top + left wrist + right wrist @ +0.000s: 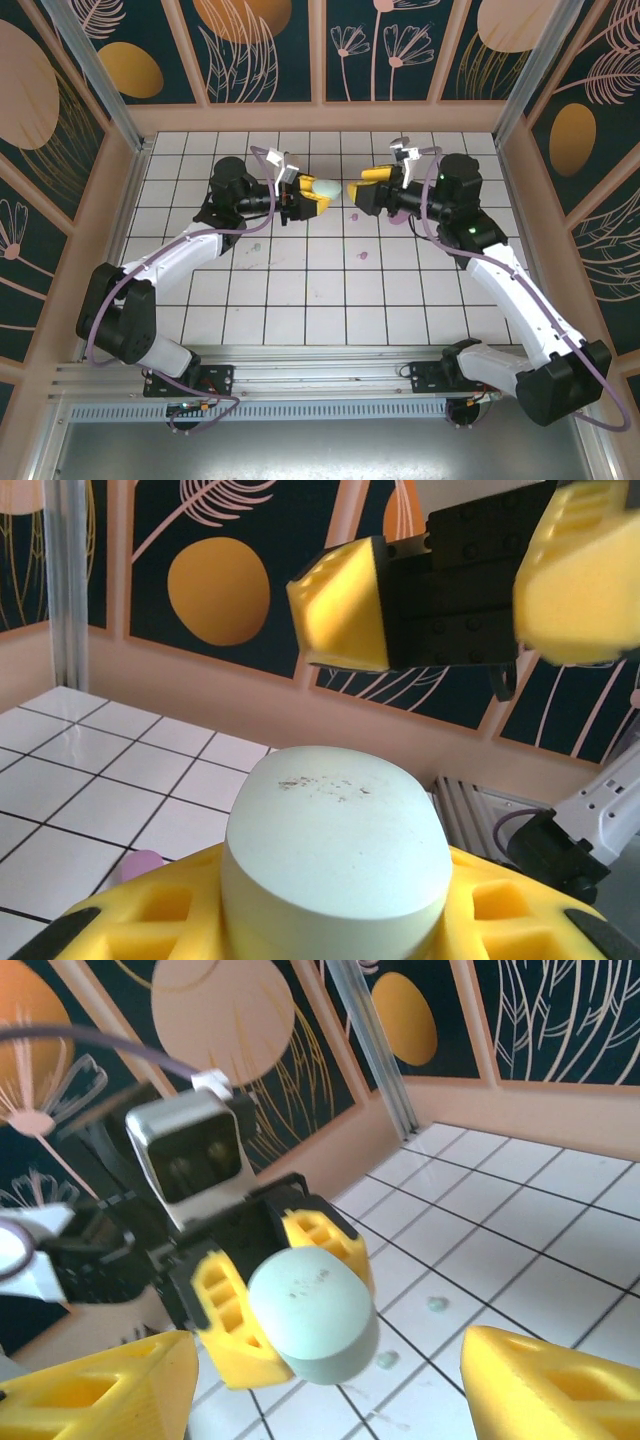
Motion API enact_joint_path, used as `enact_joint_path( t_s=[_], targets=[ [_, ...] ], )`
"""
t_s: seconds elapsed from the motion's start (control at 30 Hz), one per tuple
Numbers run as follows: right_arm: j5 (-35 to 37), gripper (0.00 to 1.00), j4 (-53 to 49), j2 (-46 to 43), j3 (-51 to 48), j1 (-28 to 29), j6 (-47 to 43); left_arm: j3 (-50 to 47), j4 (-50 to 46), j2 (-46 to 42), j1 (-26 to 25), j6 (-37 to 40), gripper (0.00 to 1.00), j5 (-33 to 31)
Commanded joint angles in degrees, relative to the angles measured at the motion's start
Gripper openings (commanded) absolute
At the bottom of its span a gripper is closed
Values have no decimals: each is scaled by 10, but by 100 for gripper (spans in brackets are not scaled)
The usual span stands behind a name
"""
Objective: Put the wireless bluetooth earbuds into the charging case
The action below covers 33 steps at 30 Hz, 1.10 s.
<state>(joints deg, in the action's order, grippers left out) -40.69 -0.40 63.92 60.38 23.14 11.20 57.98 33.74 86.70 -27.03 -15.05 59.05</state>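
Above the table (pixel 300 300), mint case (pixel 328 187) tight in left fingers (pixel 316 206), long axis toward spread right fingers (pixel 377 175).

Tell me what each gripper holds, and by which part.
Left gripper: the mint-green case, pinched across its sides near one end, the other end jutting free. Right gripper: open, holding nothing.

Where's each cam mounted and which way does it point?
Top external: above, behind the bases, looking down on the white tiled table; left arm and right arm show whole.
Left wrist: on left arm, faces the right claw over the pale mint-green oval plastic case; own yellow fingers below.
Right wrist: on right arm, faces the left claw; own yellow fingertips at bottom corners.
Shared: both wrist views show the case gripped by the left claw.
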Motion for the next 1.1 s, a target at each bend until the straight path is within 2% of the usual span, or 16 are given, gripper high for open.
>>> enact_joint_path(
  t_s=[0.0, 0.33, 0.67, 1.07],
  targets=[
    [11, 70, -35, 8, -1, 13, -106, 17, -23, -16, 0, 15, 25, 28],
    [6, 70, -62, 50, 22, 41, -151, 20, -33, -21, 0, 15, 25, 34],
    [61, 69, -50, 73, 37, 41, -113, 15, -34, -20, -1, 14, 26, 41],
    [31, 68, -44, 96, 62, 34, -77, 13, -41, -15, -1, 20, 26, 42]
  ],
)
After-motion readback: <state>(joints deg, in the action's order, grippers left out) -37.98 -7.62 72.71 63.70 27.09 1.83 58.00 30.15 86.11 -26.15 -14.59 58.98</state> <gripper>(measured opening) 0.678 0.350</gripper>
